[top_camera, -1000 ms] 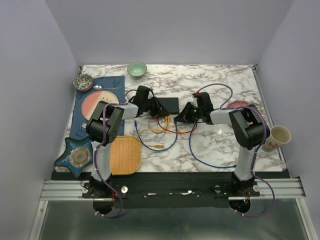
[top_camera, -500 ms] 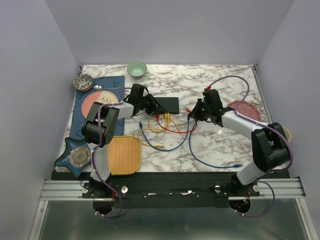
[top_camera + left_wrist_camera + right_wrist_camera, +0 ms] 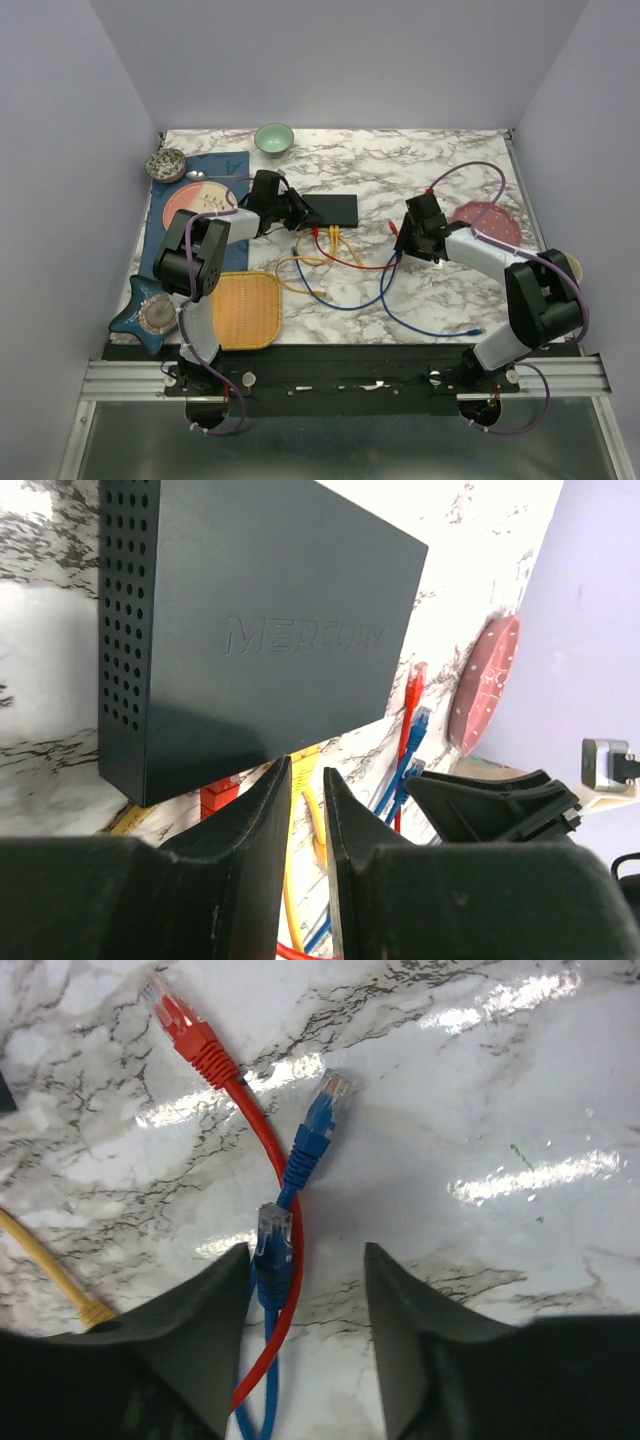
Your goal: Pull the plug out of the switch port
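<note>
The black Mercury network switch (image 3: 260,630) lies flat near the middle of the marble table (image 3: 480,1080), with its row of sockets along the near long edge. The switch port (image 3: 322,225) is somewhere in that row; which socket cannot be told. A red plug (image 3: 214,798) and yellow cables (image 3: 334,238) are still seated there, so the box is tethered from its near side.

The left gripper (image 3: 307,776) sits at the switch's left end, its fingers drawn almost together with only a thin slit between them and nothing in it. Placed so, it looks meant to brace the box against sliding when a cable is tugged, though whether it touches the casing cannot be told.

The right gripper (image 3: 305,1258) hovers low over the marble to the right of the switch, well apart from it, jaws spread wide and empty. Under it lie three loose ends: a red connector (image 3: 185,1028), a blue connector (image 3: 320,1110) and a second blue connector (image 3: 272,1242) just beside one finger. None reaches the sockets. With free plugs on the table and an empty hand above them, the pull looks already made
</note>
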### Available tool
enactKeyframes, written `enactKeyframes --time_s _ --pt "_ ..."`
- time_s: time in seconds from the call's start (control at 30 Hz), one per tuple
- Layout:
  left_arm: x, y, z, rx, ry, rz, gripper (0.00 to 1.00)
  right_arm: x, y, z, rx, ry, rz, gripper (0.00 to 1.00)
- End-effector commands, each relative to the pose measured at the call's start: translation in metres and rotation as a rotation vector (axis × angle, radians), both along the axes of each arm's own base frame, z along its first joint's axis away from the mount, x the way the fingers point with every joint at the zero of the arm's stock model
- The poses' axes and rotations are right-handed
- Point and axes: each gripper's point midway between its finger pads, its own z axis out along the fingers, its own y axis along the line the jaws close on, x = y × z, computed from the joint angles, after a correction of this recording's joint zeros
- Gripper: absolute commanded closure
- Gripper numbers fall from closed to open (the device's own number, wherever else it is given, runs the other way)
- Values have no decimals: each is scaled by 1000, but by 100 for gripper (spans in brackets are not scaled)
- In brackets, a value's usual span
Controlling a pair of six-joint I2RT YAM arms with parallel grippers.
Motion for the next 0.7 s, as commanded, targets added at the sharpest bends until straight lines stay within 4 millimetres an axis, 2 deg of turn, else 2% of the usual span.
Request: enactKeyframes --time_s 0.0,0.03,0.13,0.2,0.27,0.3,0.33,0.37,0.4,0.43,0.53,0.67 --pt "10 12 26 9 -74 43 70 12 3 39 33 -132 -12 35" --pt "11 13 27 8 -74 46 70 19 11 52 61 -161 4 32" --pt "15 17 29 10 -78 60 70 32 31 72 129 -213 60 30" --pt "18 19 29 15 -83 70 69 41 62 83 248 -250 156 30" --pt "21 19 31 16 -88 70 69 36 97 87 404 -222 272 36" --pt "22 19 29 19 -84 69 69 43 112 97 467 -255 312 40" --pt "24 18 29 23 -78 69 69 44 122 82 502 -209 331 49" --pt "25 18 27 26 -73 68 69 39 136 82 567 -176 359 53" --pt "25 19 23 37 -66 65 69 43 144 82 600 -183 377 57" --pt "26 19 21 47 -56 64 69 44 150 71 617 -153 382 58" --pt "28 21 13 78 -41 58 69 42 168 67 679 -129 417 57" --pt "28 22 3 92 -19 51 70 37 182 48 730 -57 427 50"
